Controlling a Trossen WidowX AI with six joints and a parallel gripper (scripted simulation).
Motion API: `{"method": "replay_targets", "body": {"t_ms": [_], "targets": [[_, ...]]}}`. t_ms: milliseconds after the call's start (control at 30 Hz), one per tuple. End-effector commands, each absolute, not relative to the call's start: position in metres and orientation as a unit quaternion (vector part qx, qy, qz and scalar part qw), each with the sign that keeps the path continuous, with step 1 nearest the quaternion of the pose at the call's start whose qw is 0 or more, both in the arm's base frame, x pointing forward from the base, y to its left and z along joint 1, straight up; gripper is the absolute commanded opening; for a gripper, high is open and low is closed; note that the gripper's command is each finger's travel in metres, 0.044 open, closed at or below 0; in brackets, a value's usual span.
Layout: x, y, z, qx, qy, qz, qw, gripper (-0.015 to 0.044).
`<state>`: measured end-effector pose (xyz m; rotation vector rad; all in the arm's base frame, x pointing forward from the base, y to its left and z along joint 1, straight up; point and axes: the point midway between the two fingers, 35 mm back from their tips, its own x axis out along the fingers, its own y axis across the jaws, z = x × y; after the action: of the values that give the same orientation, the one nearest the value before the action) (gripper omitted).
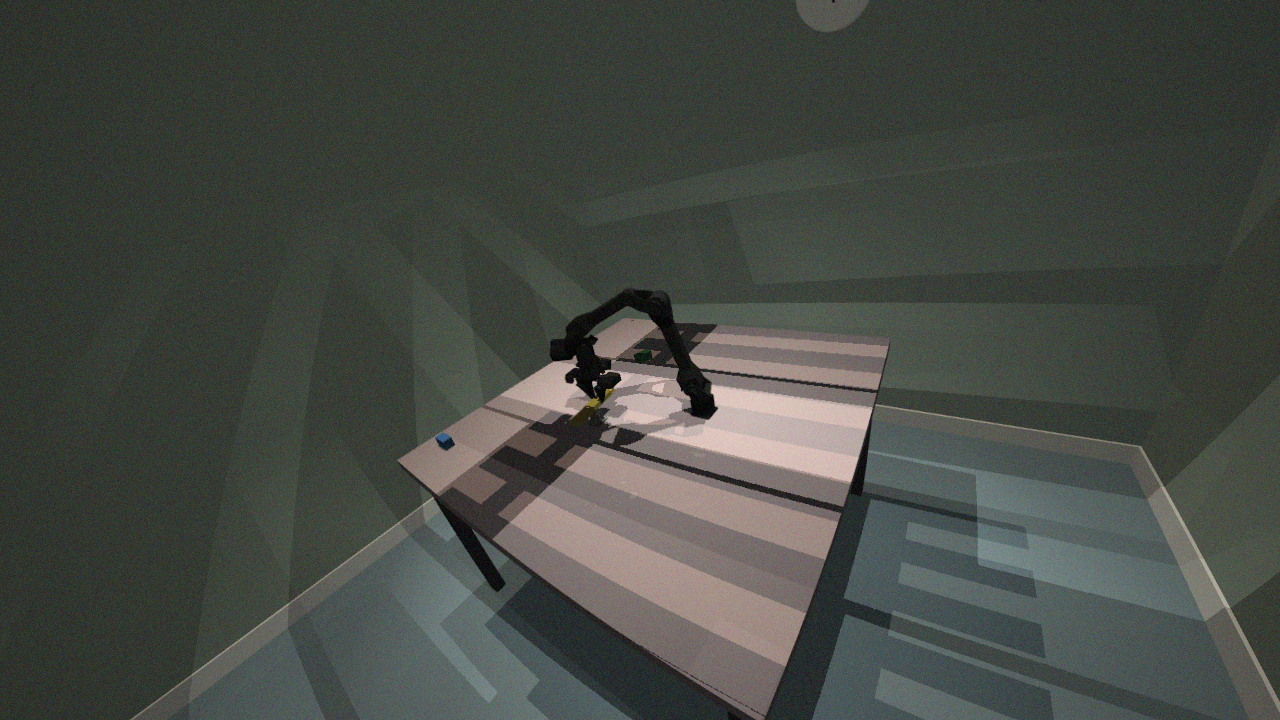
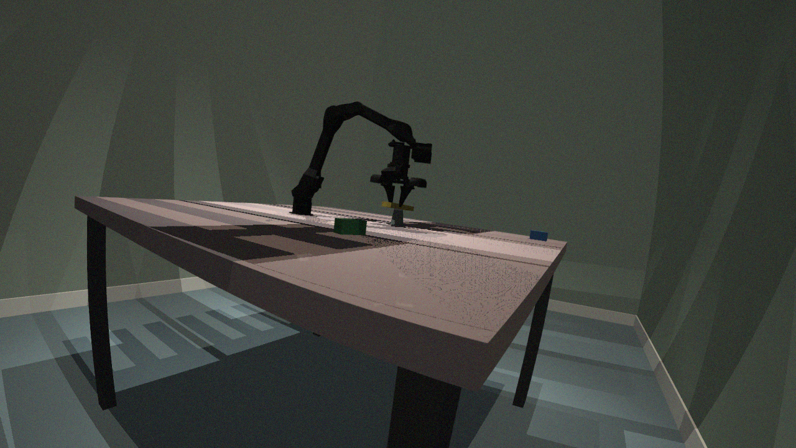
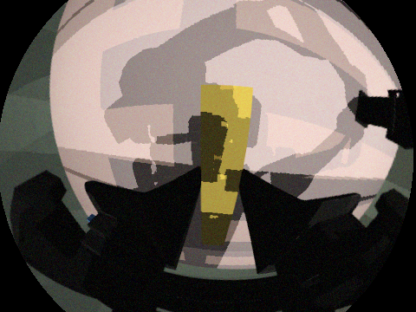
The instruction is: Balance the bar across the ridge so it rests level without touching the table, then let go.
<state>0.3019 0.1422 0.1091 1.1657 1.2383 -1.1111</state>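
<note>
My gripper (image 1: 597, 396) (image 2: 397, 202) (image 3: 220, 172) points down and is shut on the yellow bar (image 1: 586, 411) (image 2: 408, 208) (image 3: 238, 145), gripping it near its middle. The bar is held clear of the table (image 1: 716, 555) (image 2: 334, 312) and looks close to level in the exterior view. The grey ridge (image 2: 397, 218) stands directly under the bar's middle there. The bar's underside is at or just above the ridge top; whether they touch is too small to tell. In the wrist view the bar hides the ridge.
A green block (image 1: 642, 356) (image 2: 350, 226) lies on the table on one side of the ridge. A blue block (image 1: 444, 441) (image 2: 538, 235) (image 3: 91, 218) lies farther off, near a table corner. The arm's base (image 1: 702, 404) (image 2: 302, 203) stands on the table.
</note>
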Motion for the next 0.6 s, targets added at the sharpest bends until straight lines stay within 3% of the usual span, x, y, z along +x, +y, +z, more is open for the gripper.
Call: {"method": "replay_targets", "body": {"t_ms": [0,567], "targets": [[0.3021,0.1423,0.1086,0.489,0.517,-0.465,0.527,0.0],[0.3019,0.1421,0.1072,0.489,0.517,-0.465,0.527,0.0]]}}
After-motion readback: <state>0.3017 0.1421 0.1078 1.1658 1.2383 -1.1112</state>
